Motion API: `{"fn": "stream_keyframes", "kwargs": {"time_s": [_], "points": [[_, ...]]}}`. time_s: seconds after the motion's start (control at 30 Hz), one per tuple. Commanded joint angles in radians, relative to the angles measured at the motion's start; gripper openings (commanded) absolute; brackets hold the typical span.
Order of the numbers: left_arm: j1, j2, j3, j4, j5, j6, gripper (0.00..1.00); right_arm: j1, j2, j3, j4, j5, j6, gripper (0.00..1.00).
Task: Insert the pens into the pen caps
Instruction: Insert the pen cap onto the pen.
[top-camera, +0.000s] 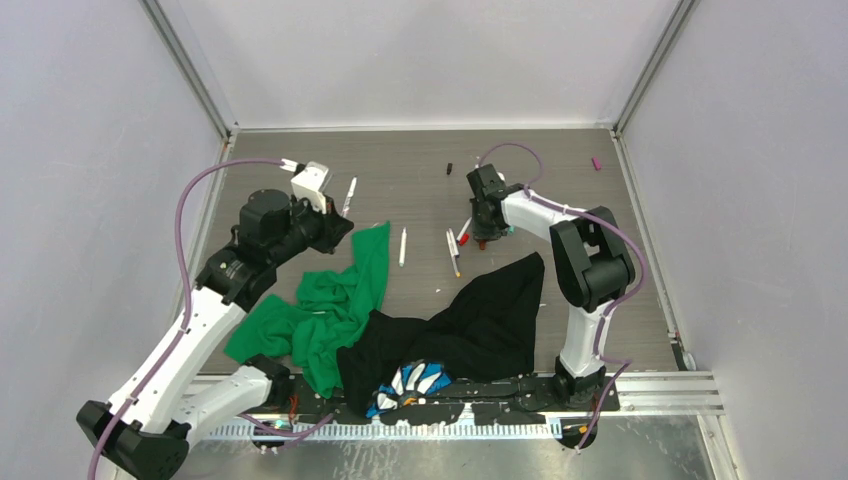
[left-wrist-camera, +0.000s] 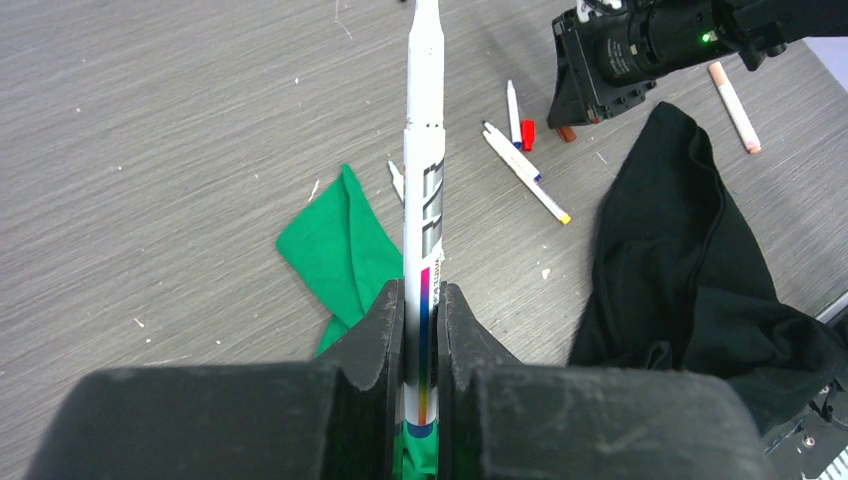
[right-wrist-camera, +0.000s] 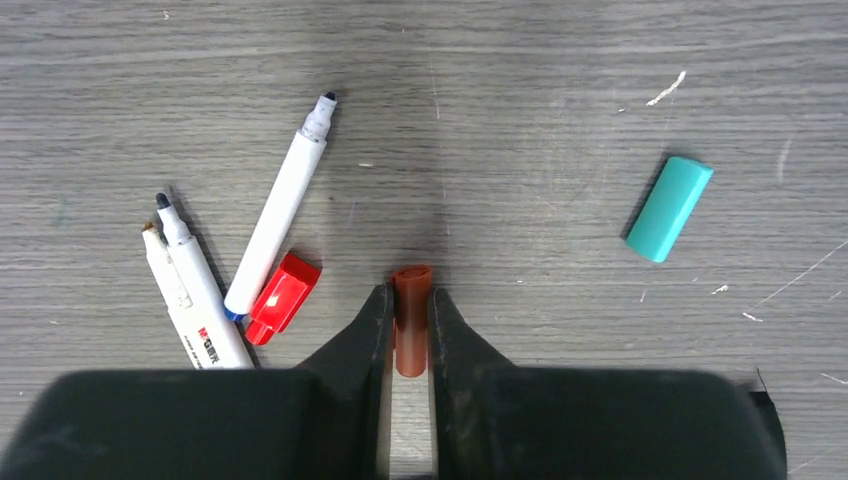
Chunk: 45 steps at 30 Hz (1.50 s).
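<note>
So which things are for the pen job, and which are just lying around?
For the job:
pen, gripped in the left hand
orange cap, gripped in the right hand
loose pens
red cap
teal cap

Just lying about:
green cloth
black cloth

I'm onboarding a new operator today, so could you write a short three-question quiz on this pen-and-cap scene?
1. True or false: the left gripper is clamped on a white pen.
2. Which cap sits between the right gripper fingers? A the black cap, B the orange cap, C the magenta cap.
3. Fill in: in the right wrist view, the loose cap lying off to the right is coloured ___.
Key: 1 true; 2 B; 3 teal.
</note>
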Motion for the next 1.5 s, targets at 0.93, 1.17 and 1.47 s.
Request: {"fn": "stream_keyframes", "kwargs": {"time_s": [0.93,1.17,1.47], "points": [[-0.015,0.086,-0.016,0.257,0.699,-0.202,0.0,0.147,-0.76,-0.544,1.309,-0.545,0.673,0.01],[-0.019,0.092,-0.017,0.257,0.716,-0.204,0.0,0.171,-0.788,-0.564,1.433,-0.492,0.684,0.01],[-0.027,0.1,-0.016,0.26,0.722,-0.208,0.0,0.21,-0.768,-0.562,1.501,-0.457,0.66,0.01]]}}
